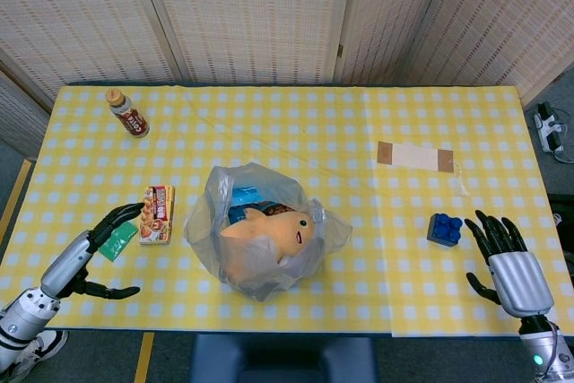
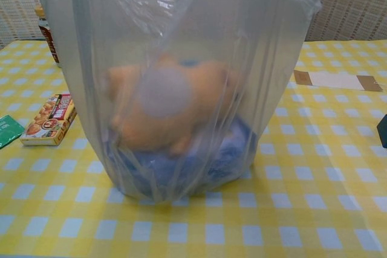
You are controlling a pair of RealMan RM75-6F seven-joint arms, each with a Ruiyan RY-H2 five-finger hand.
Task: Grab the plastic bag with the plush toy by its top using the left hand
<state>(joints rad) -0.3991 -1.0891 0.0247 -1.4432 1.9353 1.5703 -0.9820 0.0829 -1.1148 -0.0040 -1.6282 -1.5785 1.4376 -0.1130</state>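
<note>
A clear plastic bag (image 1: pixel 208 221) stands near the table's front middle, its mouth open upward. Inside lies an orange plush toy (image 1: pixel 269 230) on something blue. In the chest view the bag (image 2: pixel 242 52) fills most of the frame, with the plush toy (image 2: pixel 169 110) blurred behind the film. My left hand (image 1: pixel 90 253) is open at the front left edge, fingers spread over a green packet, well left of the bag. My right hand (image 1: pixel 507 262) is open at the front right edge, holding nothing. Neither hand shows in the chest view.
A green packet (image 1: pixel 115 236) and a snack box (image 1: pixel 158 214) lie left of the bag. A brown bottle (image 1: pixel 127 113) stands at the back left. A blue block (image 1: pixel 445 228) sits near my right hand, and a paper strip (image 1: pixel 415 157) lies behind it.
</note>
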